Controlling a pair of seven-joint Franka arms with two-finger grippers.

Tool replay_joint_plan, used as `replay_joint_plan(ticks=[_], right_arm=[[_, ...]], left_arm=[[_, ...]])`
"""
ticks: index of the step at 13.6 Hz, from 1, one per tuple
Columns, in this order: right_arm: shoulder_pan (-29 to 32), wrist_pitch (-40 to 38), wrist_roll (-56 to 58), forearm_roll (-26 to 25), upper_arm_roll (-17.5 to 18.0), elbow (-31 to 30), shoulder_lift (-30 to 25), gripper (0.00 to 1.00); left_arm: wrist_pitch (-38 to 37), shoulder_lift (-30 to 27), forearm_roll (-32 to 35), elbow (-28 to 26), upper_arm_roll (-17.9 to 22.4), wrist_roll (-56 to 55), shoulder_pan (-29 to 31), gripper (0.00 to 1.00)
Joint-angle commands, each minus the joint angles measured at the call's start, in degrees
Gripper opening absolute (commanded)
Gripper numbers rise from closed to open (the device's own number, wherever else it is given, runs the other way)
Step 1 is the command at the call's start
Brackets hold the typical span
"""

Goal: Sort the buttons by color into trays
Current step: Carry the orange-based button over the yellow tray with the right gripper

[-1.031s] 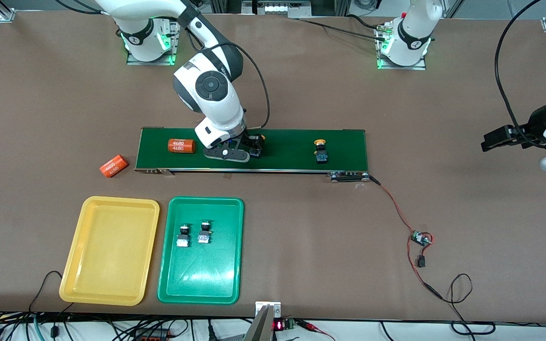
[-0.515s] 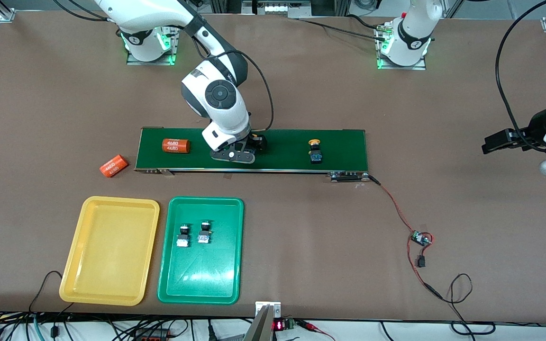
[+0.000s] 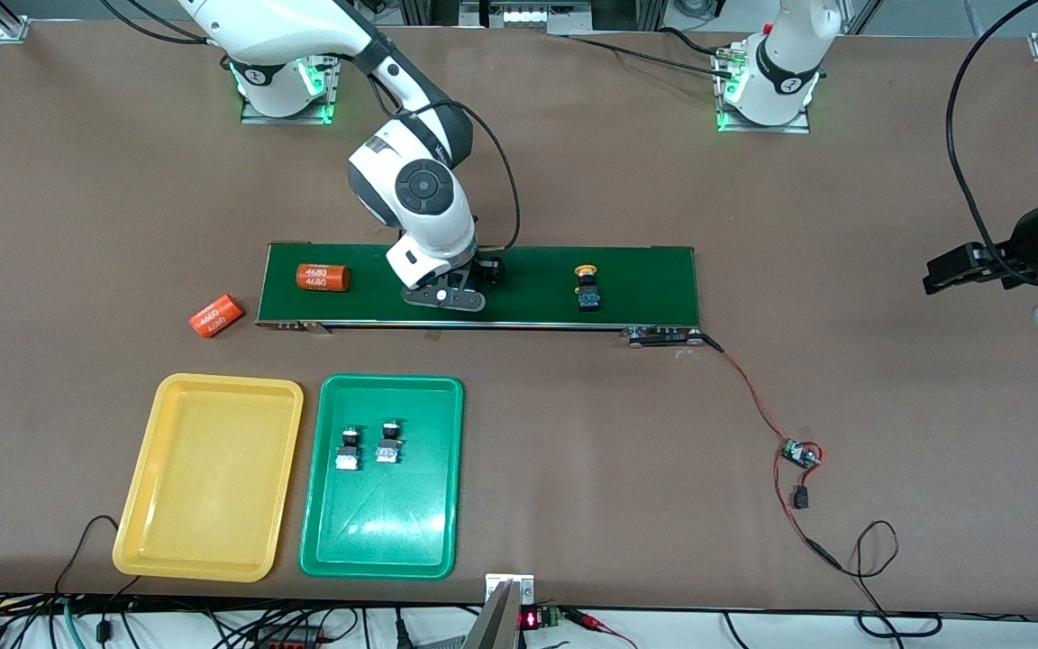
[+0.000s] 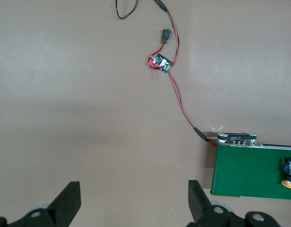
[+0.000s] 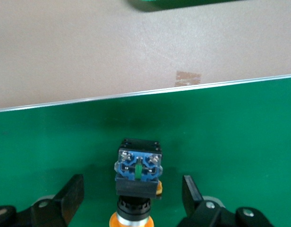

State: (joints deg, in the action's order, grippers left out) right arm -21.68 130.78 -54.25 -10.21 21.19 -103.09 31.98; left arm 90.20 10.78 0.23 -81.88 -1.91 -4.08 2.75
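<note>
1. Buttons first: the yellow-capped button [image 5: 137, 170] I am after lies on its side on the conveyor belt [image 3: 645, 279], about midway along it.
2. My right gripper [image 3: 486, 273] is down at the belt around that button. Its fingers [image 5: 72, 196] stand apart, one on each side of the black body, with green belt showing in the gap on both sides. They are not touching it and hold nothing.
3. A second yellow-capped button [image 3: 587, 290] lies on the same belt, well apart from the first and closer to the left arm's end.
4. Two green-capped buttons [image 3: 349, 449] lie side by side in the green tray [image 3: 384, 532], in the half farther from the front camera.
5. Beside it, toward the right arm's end of the table, sits the yellow tray [image 3: 213, 478]. Both trays lie nearer to the front camera than the belt.
6. One orange cylinder [image 3: 322, 278] rests on the belt between my right gripper and the belt's end toward the right arm. Another orange cylinder [image 3: 216, 315] lies on the table just off that end.
7. My left gripper [image 3: 931, 275] waits over bare table off the belt's other end, fingers spread wide and holding nothing.
8. A red wire runs from that end of the belt to a small circuit board [image 3: 798, 453].
</note>
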Motion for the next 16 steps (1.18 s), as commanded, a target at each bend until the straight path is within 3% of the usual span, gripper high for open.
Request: replay_joint_plan(ticks=[1,2,4,6,8,11,13,16], right_arm=[[0.3,-0.7,-0.2,-1.1,0.3,0.5,0.7,0.85],[0.5,-0.7,0.9,-0.9,0.4,0.5,0.7,0.73],[0.8,-0.8,1.8,-0.9,0.3,0.9,0.6,0.29],[1.0,-1.7,2.0,-0.9,0.3,1.4,0.5,0.06],[1.5,-5.0,2.1,-0.7,0.3,4.2,0.4,0.05],[2.9,-13.9,6.8,-0.7,-0.6,13.7,0.3,0.05],[4.6,-16.2,12.6,0.1,-4.3,18.0,0.1,0.05],[9.4,-20.5,21.3,0.0,-6.9,20.1,-0.9,0.05]], left_arm=[[-1.6,-2.0,1.3,0.5,-0.1,1.7,0.1,1.0],[-1.3,-2.3,1.2,0.1,-0.2,2.5,0.1,1.0],[-1.2,-2.4,0.8,-0.6,-0.3,5.2,0.5,1.0],[-2.9,-3.4,0.5,-1.3,-0.3,4.6,0.6,1.0],[-4.1,-3.5,0.0,-1.0,-0.2,3.7,0.6,1.0],[-3.9,-3.5,-0.1,-0.9,-0.2,3.9,0.6,1.0],[-2.9,-3.5,-0.1,-0.8,-0.3,3.9,0.6,1.0],[-2.4,-3.5,-0.2,-0.9,0.1,3.9,0.8,1.0]])
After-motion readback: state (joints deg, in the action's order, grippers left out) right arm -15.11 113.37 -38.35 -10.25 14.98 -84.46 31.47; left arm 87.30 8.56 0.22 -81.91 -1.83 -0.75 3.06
